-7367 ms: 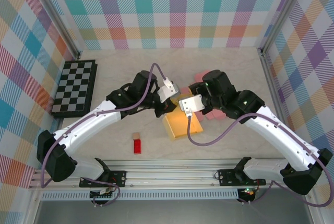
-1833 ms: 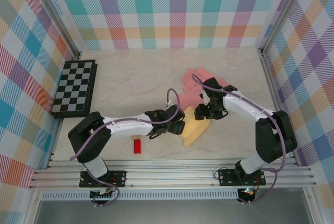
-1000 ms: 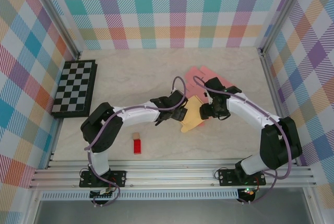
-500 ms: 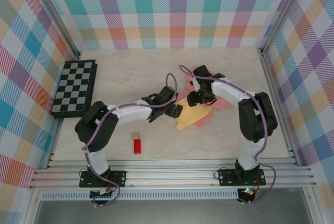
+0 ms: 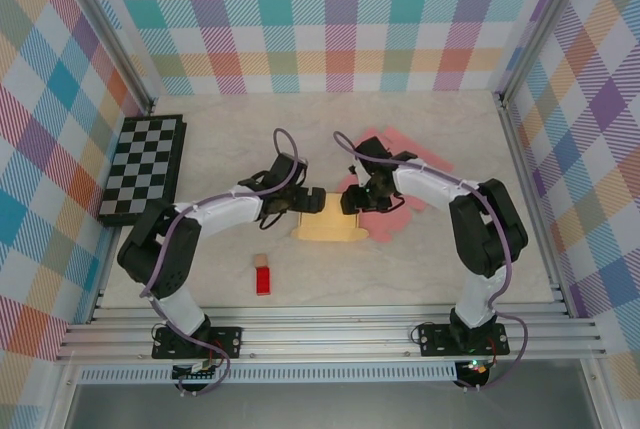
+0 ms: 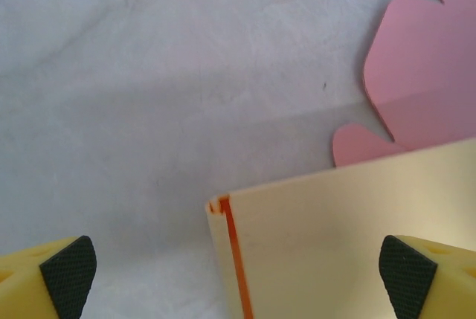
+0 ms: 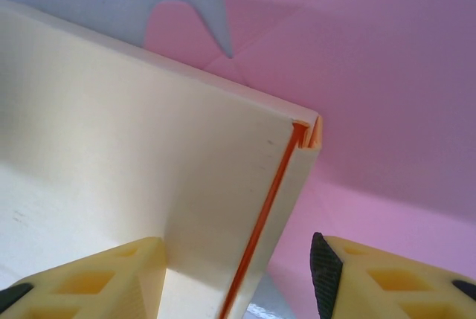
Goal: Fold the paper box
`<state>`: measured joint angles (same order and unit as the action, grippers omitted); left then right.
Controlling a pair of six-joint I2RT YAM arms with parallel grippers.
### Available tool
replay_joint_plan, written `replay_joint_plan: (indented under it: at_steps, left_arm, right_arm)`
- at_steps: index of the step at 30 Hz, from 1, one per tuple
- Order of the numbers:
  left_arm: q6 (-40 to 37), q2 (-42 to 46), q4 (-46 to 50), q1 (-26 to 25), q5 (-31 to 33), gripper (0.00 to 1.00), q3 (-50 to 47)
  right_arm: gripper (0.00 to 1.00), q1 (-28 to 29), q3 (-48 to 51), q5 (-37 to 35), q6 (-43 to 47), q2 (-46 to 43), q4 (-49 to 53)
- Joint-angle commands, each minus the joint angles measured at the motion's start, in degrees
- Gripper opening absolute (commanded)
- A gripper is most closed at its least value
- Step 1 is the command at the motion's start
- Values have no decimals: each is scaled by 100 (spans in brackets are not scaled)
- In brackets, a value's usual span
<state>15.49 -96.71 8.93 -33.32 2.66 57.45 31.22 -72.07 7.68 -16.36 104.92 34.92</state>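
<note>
The pale yellow paper box (image 5: 330,228) lies flattened on the table, its right end over a flat pink paper sheet (image 5: 405,184). My left gripper (image 5: 308,203) sits at the box's upper left corner. In the left wrist view its jaws (image 6: 238,267) stand wide open, with the box corner (image 6: 312,245) and its orange crease between them, untouched. My right gripper (image 5: 352,201) is at the box's upper right. In the right wrist view it (image 7: 238,271) straddles the folded box edge (image 7: 245,207); the left finger (image 7: 111,282) is against it, and the right pad (image 7: 323,271) stands off.
A chessboard (image 5: 142,169) lies at the left wall. A small red block (image 5: 263,280) and a small wooden cube (image 5: 259,261) sit near the front, below the box. Checked walls enclose the table on three sides.
Both grippers have moved down and the yellow box has shifted slightly left, and the box now lies flatter and level. The right jaws have widened a little around the box edge; the left jaws have widened.
</note>
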Motion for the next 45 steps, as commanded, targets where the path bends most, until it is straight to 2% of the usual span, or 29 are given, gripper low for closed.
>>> replay_joint_plan:
  at_steps: [1, 5, 9, 11, 14, 16, 21, 25, 35, 45]
  left_arm:
    - [492, 279, 196, 222, -480, 100, -254]
    - [996, 617, 962, 317, -560, 100, -339]
    - [1929, 869, 764, 309, -1378, 100, -642]
    - [2293, 882, 751, 279, -1478, 100, -659]
    - [2712, 843, 633, 245, -1353, 100, -446]
    - [2824, 720, 1114, 194, -1237, 100, -93]
    - [3032, 550, 1508, -251, -839, 100, 294]
    - [3251, 392, 1751, -385, -604, 100, 400]
    - [3775, 189, 1885, -456, -547, 100, 408]
    - [4484, 53, 2031, -507, -847, 100, 529]
  right_arm:
    - [56, -1, -278, -17, -200, 214, -34]
    - [56, 2, -404, -176, -314, 223, 80]
    - [56, 24, -339, -214, -368, 184, 49]
    - [56, 54, -296, -248, -368, 158, 4]
    - [56, 102, -226, -283, -345, 120, -74]
    - [56, 131, -189, -311, -333, 120, -90]
    - [56, 138, -99, -307, -323, 69, -136]
    - [56, 141, -44, -305, -324, 7, -202]
    - [56, 139, 52, -225, -315, -15, -331]
    - [56, 140, 132, -223, -343, -5, -386]
